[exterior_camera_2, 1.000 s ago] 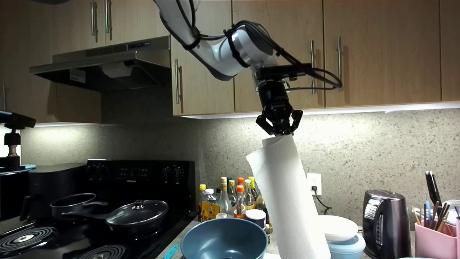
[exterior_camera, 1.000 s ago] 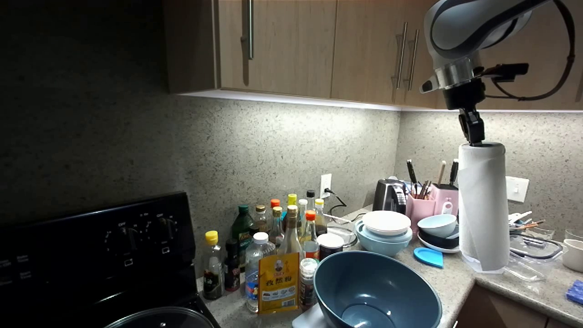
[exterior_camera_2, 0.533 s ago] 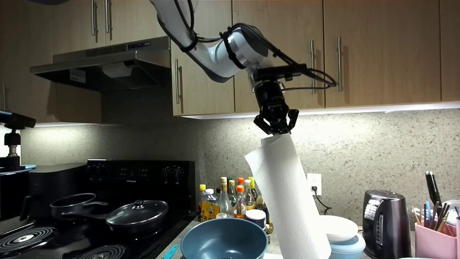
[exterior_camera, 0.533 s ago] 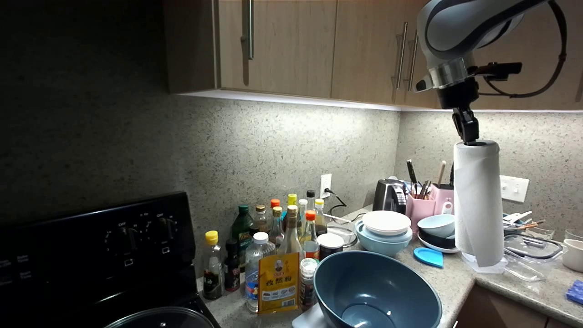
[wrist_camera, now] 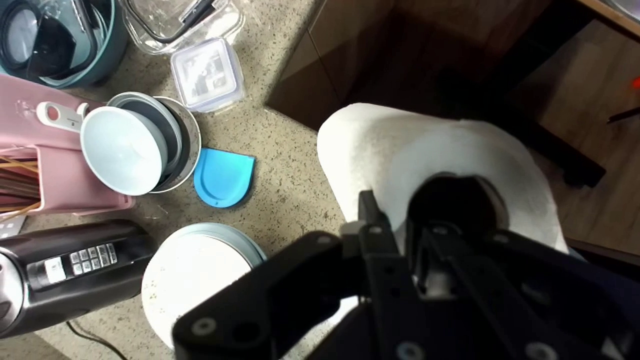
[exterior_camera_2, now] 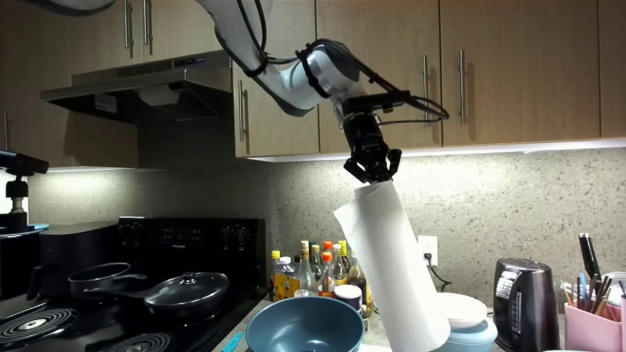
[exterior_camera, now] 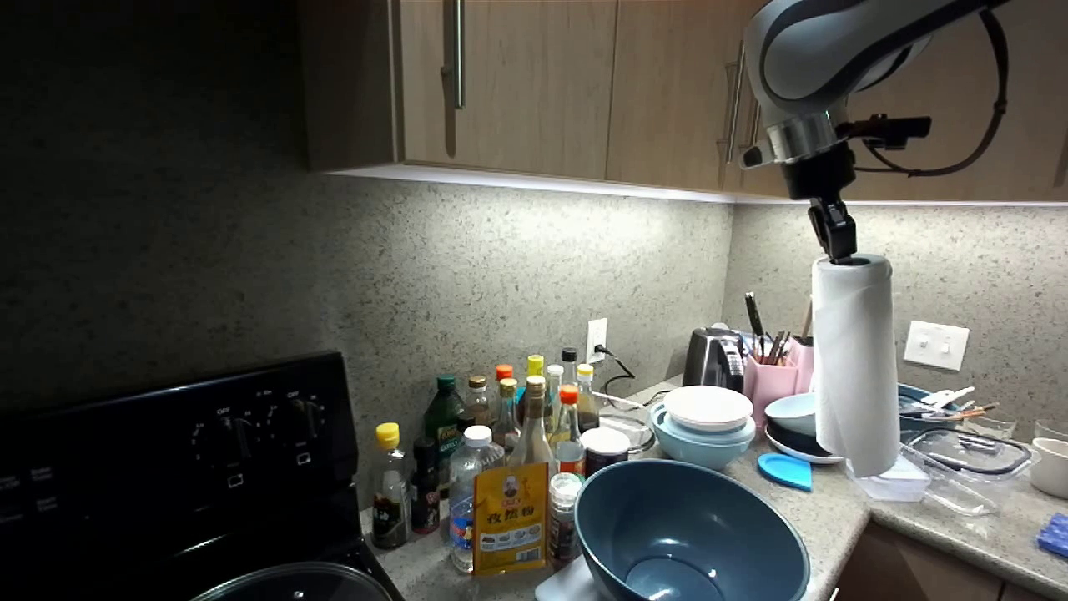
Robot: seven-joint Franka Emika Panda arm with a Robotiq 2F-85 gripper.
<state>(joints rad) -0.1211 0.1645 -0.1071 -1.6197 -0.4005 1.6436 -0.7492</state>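
A white paper towel roll (exterior_camera: 855,367) hangs above the counter from my gripper (exterior_camera: 841,257). In an exterior view the roll (exterior_camera_2: 396,264) leans, its lower end toward the right, and a loose sheet flap sticks out at the upper left. My gripper (exterior_camera_2: 380,180) grips it at the top end. From the wrist view, the gripper (wrist_camera: 395,220) pinches the wall of the roll (wrist_camera: 360,142): one finger lies outside it, the other reaches into the dark core. The inner fingertip is hidden in the core.
A large dark blue bowl (exterior_camera: 692,534) stands on the counter before several bottles (exterior_camera_2: 305,274). Around the roll are stacked bowls with a white lid (exterior_camera_2: 462,308), a kettle (exterior_camera_2: 525,303), a blue scraper (wrist_camera: 224,177) and a clear box (wrist_camera: 207,75). Cabinets (exterior_camera_2: 379,73) hang overhead; a stove (exterior_camera_2: 190,249) adjoins.
The gripper and the held roll have moved left in both exterior views. The roll's lower end has risen, and its bottom edge now shows in both. The grip has not changed.
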